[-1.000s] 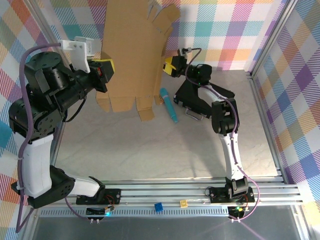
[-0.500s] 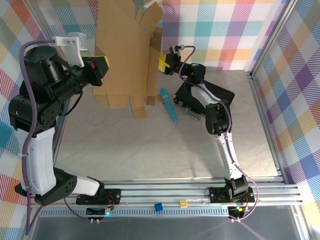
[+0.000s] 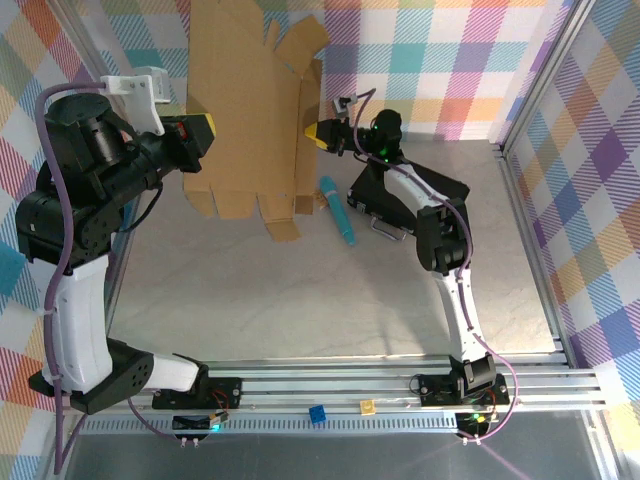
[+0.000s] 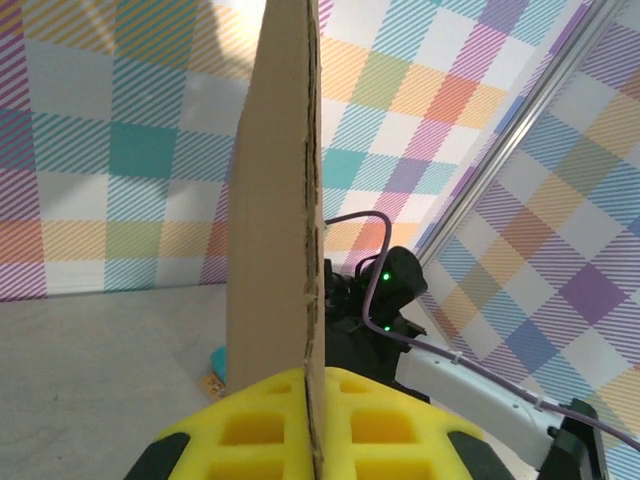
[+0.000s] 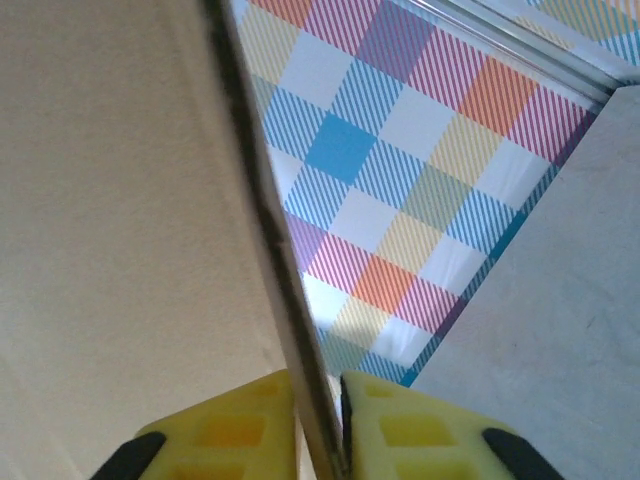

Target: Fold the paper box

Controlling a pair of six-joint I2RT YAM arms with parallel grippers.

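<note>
The paper box [image 3: 250,100] is a flat brown cardboard sheet with flaps, held upright at the back of the table, its lower tabs near the tabletop. My left gripper [image 3: 203,128] is shut on its left edge; in the left wrist view the yellow pads [image 4: 250,430] pinch the sheet [image 4: 275,200] edge-on. My right gripper [image 3: 318,131] is shut on the sheet's right edge. The right wrist view shows the cardboard [image 5: 120,200] running down between the right gripper [image 5: 320,420] and its yellow pads [image 5: 230,425].
A teal pen [image 3: 338,212] lies on the table just right of the sheet's lower tabs. A black case [image 3: 410,200] sits under the right arm. Small blue [image 3: 317,414] and yellow [image 3: 368,406] blocks rest on the front rail. Plaid walls stand close behind.
My right gripper has moved left onto the sheet's right edge and closed from wide open onto it. The left arm and the sheet shifted slightly left.
</note>
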